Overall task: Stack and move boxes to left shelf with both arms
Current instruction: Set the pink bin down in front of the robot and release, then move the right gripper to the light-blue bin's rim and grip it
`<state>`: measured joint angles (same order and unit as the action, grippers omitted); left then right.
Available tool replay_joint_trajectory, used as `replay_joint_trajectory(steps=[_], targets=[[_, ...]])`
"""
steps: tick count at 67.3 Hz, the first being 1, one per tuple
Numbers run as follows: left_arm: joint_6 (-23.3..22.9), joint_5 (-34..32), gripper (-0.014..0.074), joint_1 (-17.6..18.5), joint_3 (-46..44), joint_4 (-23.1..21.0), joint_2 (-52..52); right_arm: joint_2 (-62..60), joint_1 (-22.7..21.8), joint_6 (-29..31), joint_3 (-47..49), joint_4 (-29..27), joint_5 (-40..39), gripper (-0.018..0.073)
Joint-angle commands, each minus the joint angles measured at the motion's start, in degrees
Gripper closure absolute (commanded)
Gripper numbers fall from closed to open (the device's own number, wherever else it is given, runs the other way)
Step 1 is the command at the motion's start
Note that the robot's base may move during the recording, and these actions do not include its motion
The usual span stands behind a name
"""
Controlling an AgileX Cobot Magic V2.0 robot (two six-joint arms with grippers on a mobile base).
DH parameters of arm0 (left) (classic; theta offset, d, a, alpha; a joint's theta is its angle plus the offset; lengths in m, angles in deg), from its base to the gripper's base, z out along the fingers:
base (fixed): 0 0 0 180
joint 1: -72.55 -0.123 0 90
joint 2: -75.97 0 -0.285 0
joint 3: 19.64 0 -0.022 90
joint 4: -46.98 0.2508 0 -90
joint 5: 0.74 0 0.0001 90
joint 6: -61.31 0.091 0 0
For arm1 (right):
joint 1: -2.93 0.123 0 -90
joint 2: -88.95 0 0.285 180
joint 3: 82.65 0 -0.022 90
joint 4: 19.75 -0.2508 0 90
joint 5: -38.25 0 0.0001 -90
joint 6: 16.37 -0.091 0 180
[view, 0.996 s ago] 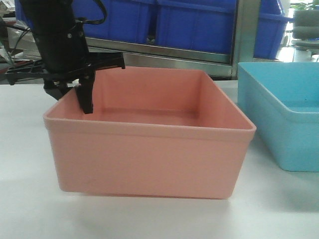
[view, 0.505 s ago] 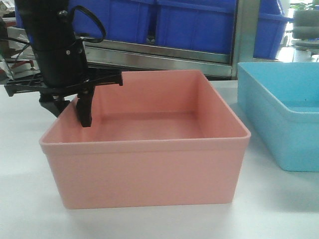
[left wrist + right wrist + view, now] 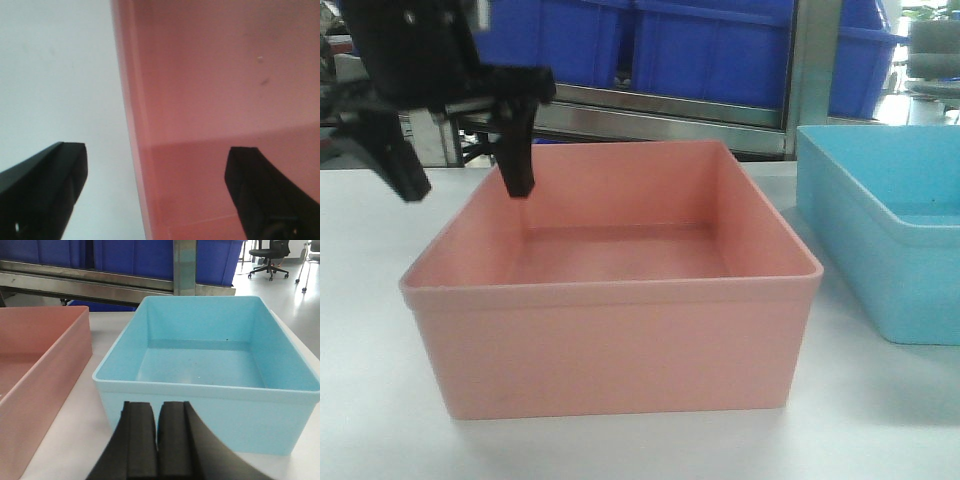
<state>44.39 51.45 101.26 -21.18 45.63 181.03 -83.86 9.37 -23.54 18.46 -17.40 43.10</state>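
Note:
The salmon pink box (image 3: 620,340) rests flat on the white table, and the light blue box (image 3: 880,250) stands just to its right. My left gripper (image 3: 465,185) is open and hovers over the pink box's left wall. One finger hangs outside the wall and the other over the inside, neither touching. In the left wrist view that wall (image 3: 135,150) runs up between the spread fingers of the left gripper (image 3: 157,155). My right gripper (image 3: 157,407) is shut on nothing, low in front of the light blue box (image 3: 200,405). The pink box (image 3: 40,355) lies to its left. The left shelf is out of view.
A stainless-steel rack (image 3: 650,100) with dark blue bins (image 3: 710,45) runs along the far table edge behind both boxes. A narrow strip of table (image 3: 85,410) separates the two boxes. An office chair (image 3: 270,260) stands far off on the right.
The pink box went from tilted to flat on the table. My left gripper then let go of the box's left wall, spread its fingers and rose.

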Motion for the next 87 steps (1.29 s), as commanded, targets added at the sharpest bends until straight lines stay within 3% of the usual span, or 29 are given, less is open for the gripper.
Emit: replay_joint_trajectory(steps=[1,11,25,43,54,68,76,87], targets=[[5.8,-0.8,0.0192,0.1,-0.3,-0.5,-9.2,-1.2,-0.3,0.5,1.1,0.1,-5.2,0.0505],[10.3,-2.8,0.0284,0.1,6.7,-0.5,-22.2,-1.2,-0.3,0.5,1.1,0.1,-5.2,0.0505],[10.4,-13.0,0.0398,0.1,20.7,0.3,-42.0,-1.2,-0.3,0.5,1.1,0.1,-5.2,0.0505],[10.4,-21.5,0.0584,0.1,36.8,6.5,-62.8,-1.1,-0.3,0.4,1.9,0.0,-7.9,0.0505],[10.4,-22.3,0.0605,0.1,42.1,7.5,-67.9,2.3,-0.3,0.5,10.5,0.2,-3.8,0.0505],[10.4,-24.2,0.0605,0.1,44.2,7.5,-67.8,20.2,-0.3,0.5,28.7,4.8,1.9,0.0493],[10.4,-25.5,0.0605,0.1,44.3,7.5,-67.8,32.9,-0.3,0.5,38.0,5.2,3.3,0.0379],[10.4,-25.5,0.0605,0.1,44.3,7.5,-67.8,49.7,-0.3,0.5,50.1,5.2,11.9,0.0037]])
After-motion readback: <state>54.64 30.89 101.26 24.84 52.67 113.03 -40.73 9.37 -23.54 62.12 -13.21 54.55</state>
